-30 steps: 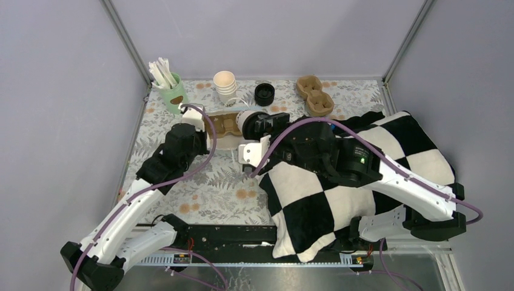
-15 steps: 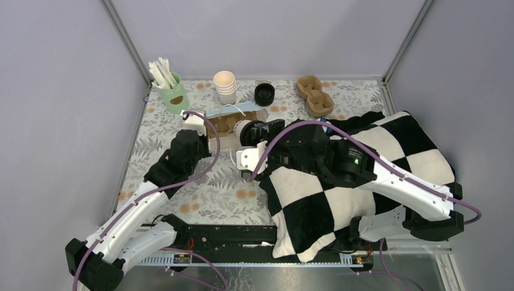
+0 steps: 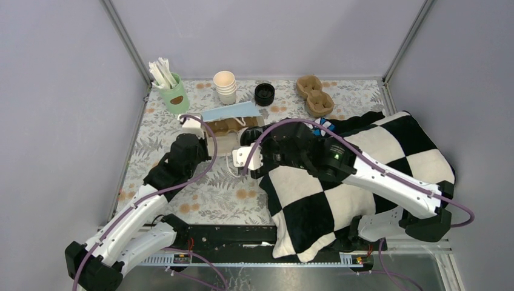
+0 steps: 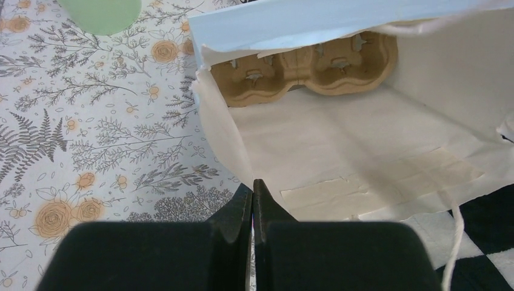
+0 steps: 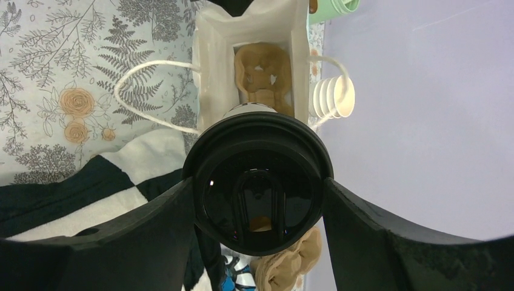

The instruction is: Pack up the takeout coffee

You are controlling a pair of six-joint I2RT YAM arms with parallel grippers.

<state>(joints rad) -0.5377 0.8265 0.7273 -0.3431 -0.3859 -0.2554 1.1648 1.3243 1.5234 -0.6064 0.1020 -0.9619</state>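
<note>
Center frame, the right gripper point(image 5: 259, 209) is clamped on the lidded coffee cup point(image 5: 259, 176) at the mouth of the paper bag point(image 4: 363, 151); the left gripper point(image 4: 252, 188) pinches the bag's near edge.

Glossy black plastic is seen capping the takeout coffee point(image 5: 257, 193) between the right jaws, and a matt white paper bag point(image 4: 339, 157) with a rough pulp cup carrier point(image 4: 303, 66) beyond the left jaws.

Your top view looks down from above the near edge. Left wrist sits close at the white bag point(image 4: 339, 157), facing the far edge; right wrist looks past the takeout coffee point(image 5: 260, 182) into that bag, toward the far-left corner.
</note>
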